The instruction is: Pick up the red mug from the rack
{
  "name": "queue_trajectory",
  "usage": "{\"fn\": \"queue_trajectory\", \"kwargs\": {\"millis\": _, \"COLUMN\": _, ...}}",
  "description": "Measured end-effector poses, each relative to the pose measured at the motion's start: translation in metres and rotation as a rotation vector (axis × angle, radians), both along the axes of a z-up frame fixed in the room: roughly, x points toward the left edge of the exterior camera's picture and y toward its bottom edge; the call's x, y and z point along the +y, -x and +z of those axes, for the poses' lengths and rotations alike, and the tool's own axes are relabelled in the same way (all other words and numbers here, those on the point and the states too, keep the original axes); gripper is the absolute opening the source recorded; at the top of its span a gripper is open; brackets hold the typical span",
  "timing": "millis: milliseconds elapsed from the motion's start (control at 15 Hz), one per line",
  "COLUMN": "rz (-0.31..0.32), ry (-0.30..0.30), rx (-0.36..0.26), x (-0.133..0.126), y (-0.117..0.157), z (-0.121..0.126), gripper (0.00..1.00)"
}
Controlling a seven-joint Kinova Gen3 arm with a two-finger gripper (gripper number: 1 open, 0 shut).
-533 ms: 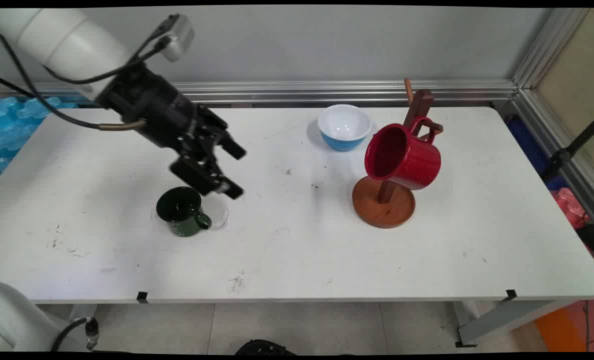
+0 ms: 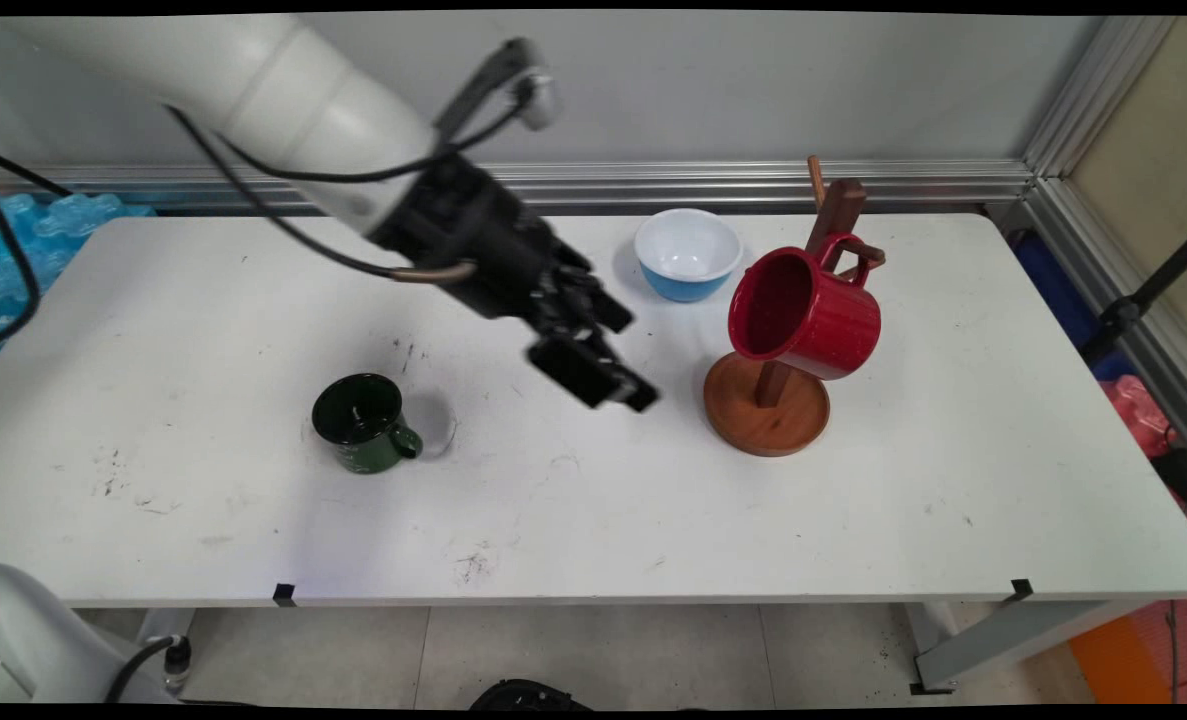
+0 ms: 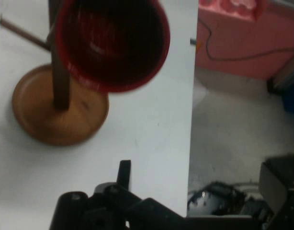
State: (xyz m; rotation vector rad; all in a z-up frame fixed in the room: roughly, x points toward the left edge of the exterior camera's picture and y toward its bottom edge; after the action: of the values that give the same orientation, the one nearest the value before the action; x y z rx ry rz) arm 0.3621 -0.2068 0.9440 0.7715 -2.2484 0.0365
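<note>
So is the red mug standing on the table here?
No. The red mug hangs tilted by its handle from a peg of the wooden mug stand, its body clear of the white table.

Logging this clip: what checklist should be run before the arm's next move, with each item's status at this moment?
1. Gripper jaws apart, nothing between them: ok.
2. Red mug hangs by its handle on the wooden stand, mouth facing the gripper: ok.
3. Stand base flat on the table: ok.
4. Green mug upright, well apart from the gripper: ok.
5. Gap between the arm and the blue bowl: cannot tell.
6. How firmly the mug's handle sits on its peg: cannot tell.
</note>
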Motion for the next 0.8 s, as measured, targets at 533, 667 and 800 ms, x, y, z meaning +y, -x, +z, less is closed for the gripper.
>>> {"fn": "queue_trajectory", "kwargs": {"millis": 533, "rz": 0.057, "ry": 0.010, "rx": 0.043, "x": -0.025, "y": 0.069, "z": -0.008, "gripper": 1.00}}
{"fn": "queue_trajectory", "kwargs": {"millis": 667, "rz": 0.069, "ry": 0.010, "rx": 0.049, "x": -0.030, "y": 0.083, "z": -0.012, "gripper": 1.00}}
{"fn": "queue_trajectory", "kwargs": {"millis": 800, "rz": 0.082, "ry": 0.009, "rx": 0.054, "x": -0.035, "y": 0.095, "z": -0.016, "gripper": 1.00}}
